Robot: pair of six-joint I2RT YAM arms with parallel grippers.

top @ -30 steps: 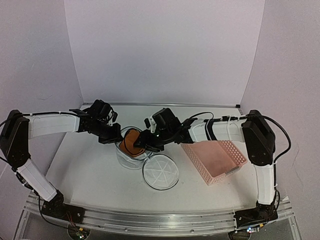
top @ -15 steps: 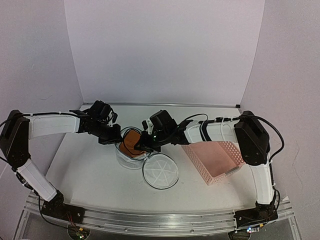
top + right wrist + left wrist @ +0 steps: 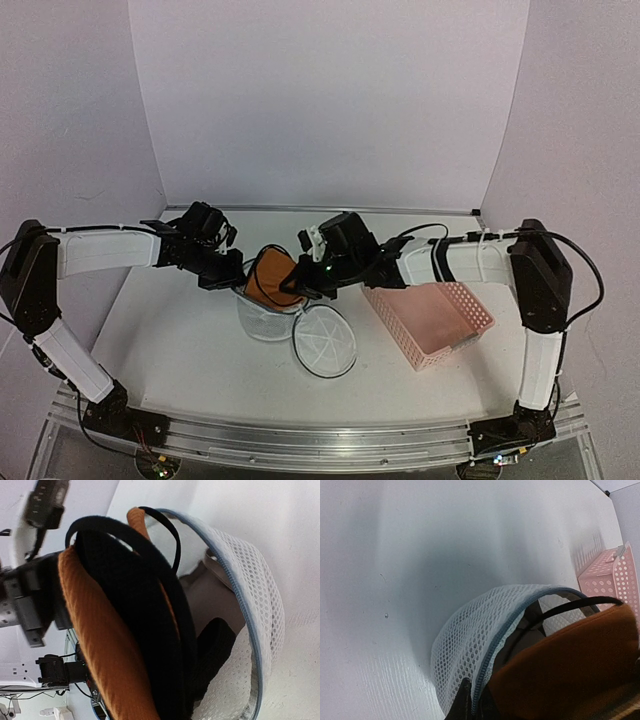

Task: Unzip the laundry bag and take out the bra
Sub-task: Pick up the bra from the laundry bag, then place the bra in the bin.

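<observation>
White mesh laundry bag (image 3: 262, 318) is seen standing near the middle of the table (image 3: 170, 335), with its long axis upright and its unzipped mouth turned upward. Its round spoke-ribbed flap (image 3: 322, 342) is folded out on the near right side, touching the body and lying almost flat. In the left wrist view the mesh wall (image 3: 470, 630) is edged by a blue-grey zipper band.

At the left, the left gripper (image 3: 236, 281) is reached in from the far left side and is clamped on the bag's rim; in its own view the dark fingertips (image 3: 464, 702) are pinched on the zipper edge.

The bra (image 3: 275, 279) is found half out of the mouth, raised above the rim, with its orange cup tilted toward the left. A black strap (image 3: 580, 602) is looped over the opening. In the right wrist view the orange fabric (image 3: 95, 630) is backed by a black lining, and the mesh (image 3: 257, 595) is curved around it.

The right gripper (image 3: 300, 284) is closed on the bra's right edge.

Further right, a pink perforated basket (image 3: 430, 318) is set on the table, apart from the bag.
</observation>
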